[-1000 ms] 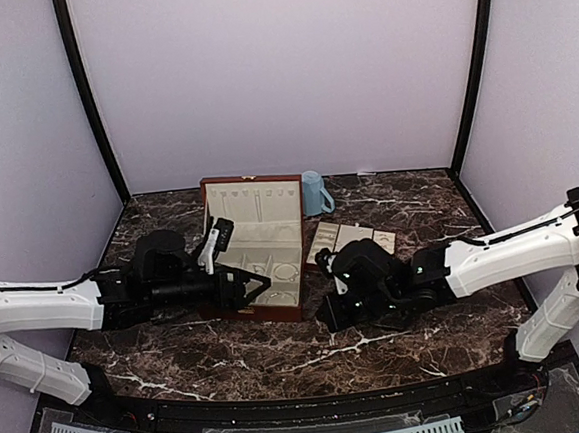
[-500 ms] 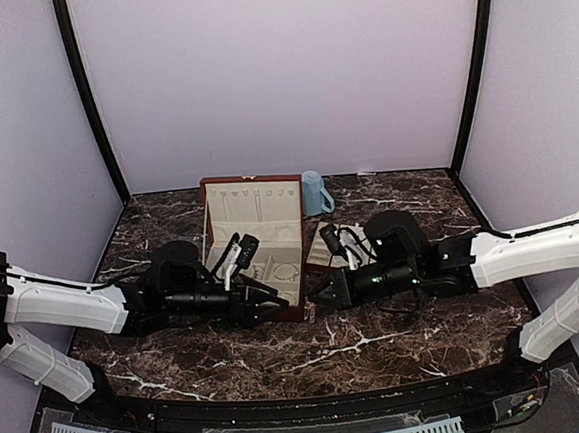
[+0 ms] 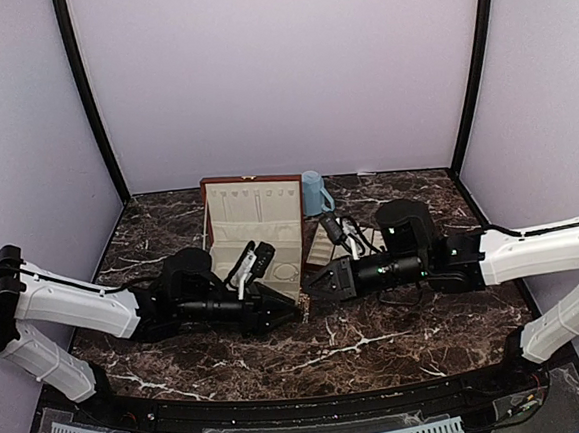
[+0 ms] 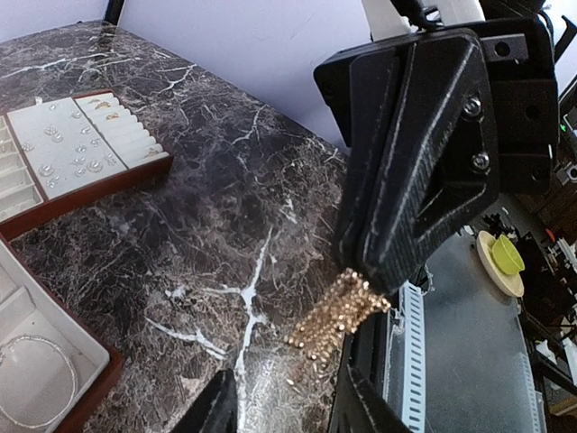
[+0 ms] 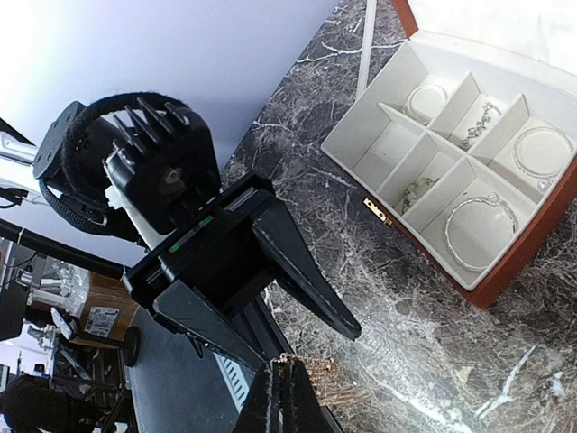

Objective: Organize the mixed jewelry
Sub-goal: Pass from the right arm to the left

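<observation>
My right gripper [image 3: 316, 284] is shut on a gold beaded bracelet [image 4: 340, 311], which hangs from its tip well above the marble in front of the box; the bracelet also shows in the right wrist view [image 5: 329, 383]. My left gripper [image 3: 281, 313] is open and empty, its jaws facing the bracelet from close by, apart from it. The open wooden box [image 3: 239, 311] holds silver bangles [image 5: 480, 230] and small silvery pieces [image 5: 478, 122] in its cream compartments. The cream tray [image 4: 79, 185] carries tiny silvery earrings [image 4: 86, 167].
A light-blue mug [image 3: 315, 191] stands behind the box, near the back wall. The tray [image 3: 371, 238] lies right of the box, behind my right arm. The table's near edge [image 4: 410, 334] is well in front of both grippers.
My left arm has swung inward. My left gripper moved right and my right gripper moved up, so they now meet tip to tip in front of the box.
</observation>
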{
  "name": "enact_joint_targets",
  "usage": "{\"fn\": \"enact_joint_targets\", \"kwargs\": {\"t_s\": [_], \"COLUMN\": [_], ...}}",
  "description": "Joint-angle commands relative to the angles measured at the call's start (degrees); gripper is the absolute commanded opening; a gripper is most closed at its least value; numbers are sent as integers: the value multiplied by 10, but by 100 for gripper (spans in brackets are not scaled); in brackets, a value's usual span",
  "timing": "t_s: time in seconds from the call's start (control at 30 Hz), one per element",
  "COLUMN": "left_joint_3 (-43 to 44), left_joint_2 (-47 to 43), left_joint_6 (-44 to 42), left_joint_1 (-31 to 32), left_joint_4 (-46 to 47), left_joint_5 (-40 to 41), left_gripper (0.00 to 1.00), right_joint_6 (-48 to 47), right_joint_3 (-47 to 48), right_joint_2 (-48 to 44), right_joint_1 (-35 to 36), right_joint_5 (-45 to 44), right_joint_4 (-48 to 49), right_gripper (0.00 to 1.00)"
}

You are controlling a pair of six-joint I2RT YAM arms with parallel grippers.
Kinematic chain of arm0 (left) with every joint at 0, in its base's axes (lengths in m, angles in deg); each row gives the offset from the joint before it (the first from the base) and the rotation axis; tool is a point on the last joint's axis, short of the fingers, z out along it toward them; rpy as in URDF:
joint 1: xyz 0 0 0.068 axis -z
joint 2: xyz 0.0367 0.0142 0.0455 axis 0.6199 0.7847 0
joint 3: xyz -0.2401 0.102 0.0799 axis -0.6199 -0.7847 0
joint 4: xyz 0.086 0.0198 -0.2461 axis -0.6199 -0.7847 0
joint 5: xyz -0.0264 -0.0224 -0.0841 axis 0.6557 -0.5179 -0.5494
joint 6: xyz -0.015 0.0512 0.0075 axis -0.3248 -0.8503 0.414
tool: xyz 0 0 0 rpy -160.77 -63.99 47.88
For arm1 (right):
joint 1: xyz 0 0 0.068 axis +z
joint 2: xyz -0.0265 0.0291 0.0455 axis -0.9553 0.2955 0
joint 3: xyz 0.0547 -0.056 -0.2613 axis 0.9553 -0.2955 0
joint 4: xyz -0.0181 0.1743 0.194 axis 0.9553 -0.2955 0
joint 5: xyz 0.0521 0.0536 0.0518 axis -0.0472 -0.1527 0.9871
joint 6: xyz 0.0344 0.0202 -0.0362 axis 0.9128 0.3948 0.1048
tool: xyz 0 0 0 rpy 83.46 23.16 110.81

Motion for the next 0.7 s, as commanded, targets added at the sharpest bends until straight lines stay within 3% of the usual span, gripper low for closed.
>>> {"fn": "enact_joint_targets", "kwargs": {"t_s": [0.0, 0.67], "left_joint_3": [5, 16], "left_joint_2": [6, 25], "left_joint_6": [19, 33], "left_joint_1": [6, 19], "left_joint_4": [54, 92], "left_joint_5": [8, -7], "left_gripper": [38, 20], "right_joint_6": [9, 20], "right_joint_3": [-6, -11], "right_joint_2": [-21, -26], "right_joint_1": [-4, -4], "right_joint_5": [16, 22], "right_joint_4": [37, 49], "right_gripper": [0, 0]}}
